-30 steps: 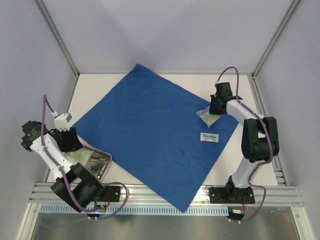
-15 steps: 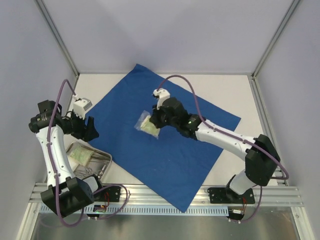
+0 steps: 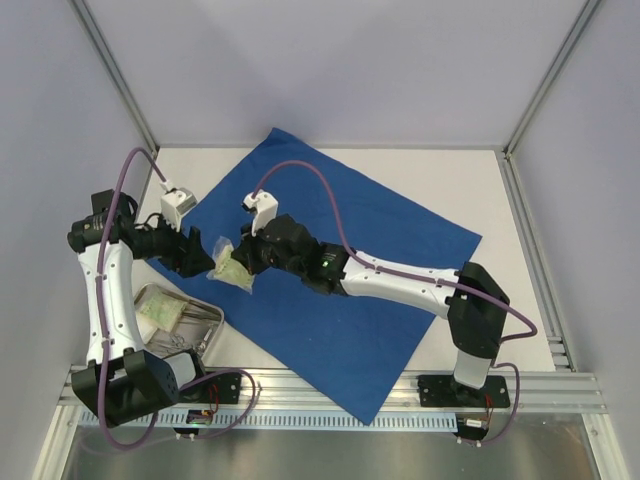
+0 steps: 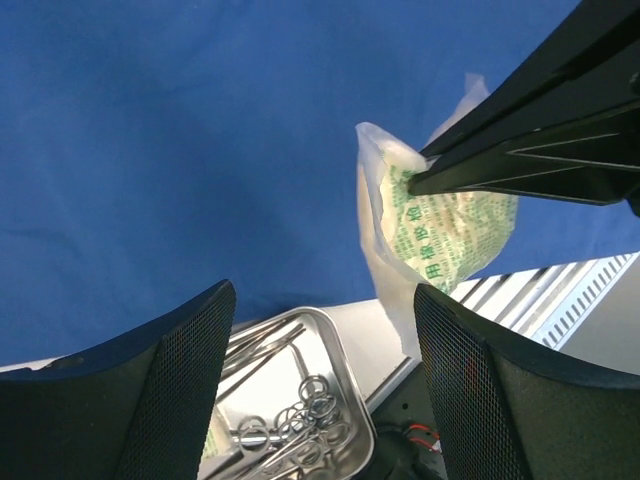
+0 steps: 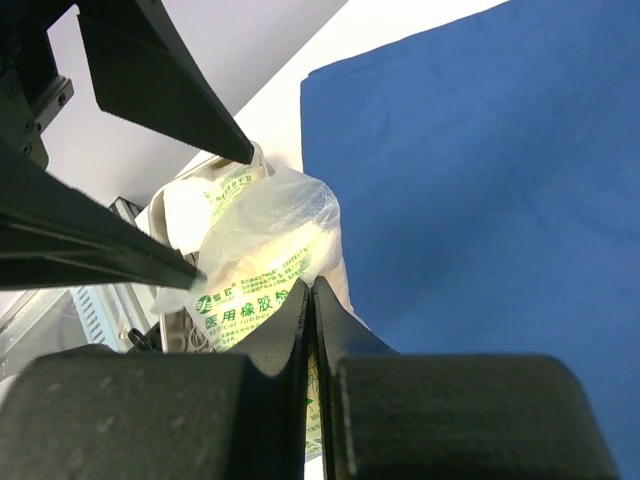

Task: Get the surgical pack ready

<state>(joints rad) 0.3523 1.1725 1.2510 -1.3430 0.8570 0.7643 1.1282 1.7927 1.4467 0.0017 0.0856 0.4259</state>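
Observation:
A large blue drape [image 3: 340, 250] is spread flat across the table. My right arm reaches left over it. My right gripper [image 3: 240, 256] is shut on a clear plastic packet [image 3: 228, 269] with green print, held in the air over the drape's left edge. The right wrist view shows the right gripper [image 5: 312, 292] pinching the packet [image 5: 255, 255] by its edge. My left gripper [image 3: 204, 254] is open, just left of the packet. In the left wrist view the packet [image 4: 440, 225] hangs above and right of the left gripper [image 4: 320, 385], outside its jaws.
A steel tray [image 3: 213, 318] with ringed instruments and a green-printed packet lies at the near left, beside the drape's edge. The tray [image 4: 347, 352] is below my left gripper in the left wrist view. An aluminium rail [image 3: 330, 385] runs along the near edge.
My right arm has swept left across the drape, carrying the packet from the right side to the left edge. My left gripper has risen from the tray and opened wider.

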